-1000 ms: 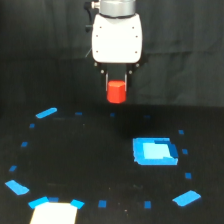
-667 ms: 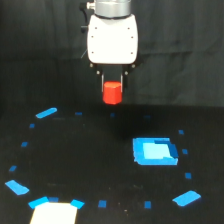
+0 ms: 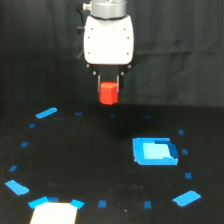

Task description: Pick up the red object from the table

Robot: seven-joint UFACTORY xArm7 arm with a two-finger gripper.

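Observation:
The red object [image 3: 108,93] is a small red-orange block held between the fingers of my gripper [image 3: 109,90], well above the table [image 3: 100,160]. The gripper hangs from a white housing at the top centre of the exterior view and is shut on the block. The black fingers [image 3: 98,82] flank the block's upper sides; its lower part shows below them. The table is a flat black surface with small blue tape marks.
A large blue square patch [image 3: 155,151] lies on the table toward the exterior view's right. Blue tape marks [image 3: 46,113] ring the table. A white patch [image 3: 54,212] sits at the front left edge. A dark curtain forms the background.
The gripper, with the red object in it, has moved toward the exterior view's left.

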